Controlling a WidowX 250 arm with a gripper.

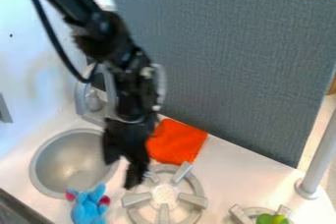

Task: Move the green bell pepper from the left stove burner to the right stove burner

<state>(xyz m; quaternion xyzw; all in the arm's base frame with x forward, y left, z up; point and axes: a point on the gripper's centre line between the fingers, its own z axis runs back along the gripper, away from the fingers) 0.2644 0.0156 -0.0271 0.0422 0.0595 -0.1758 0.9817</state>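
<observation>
Between the sink (34, 164) and the left burner (164, 194), the black gripper (121, 174) hangs with fingers apart, near an orange cloth (179, 142) and blue toy (89, 210).

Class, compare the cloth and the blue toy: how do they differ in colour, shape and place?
Colour: the cloth is plain orange; the toy is blue with pinkish-red parts.
Shape: the cloth is flat and squarish; the toy is lumpy, with parts sticking up.
Place: the cloth lies near the grey panel; the toy is by the sink.
Shared: both look soft.
</observation>
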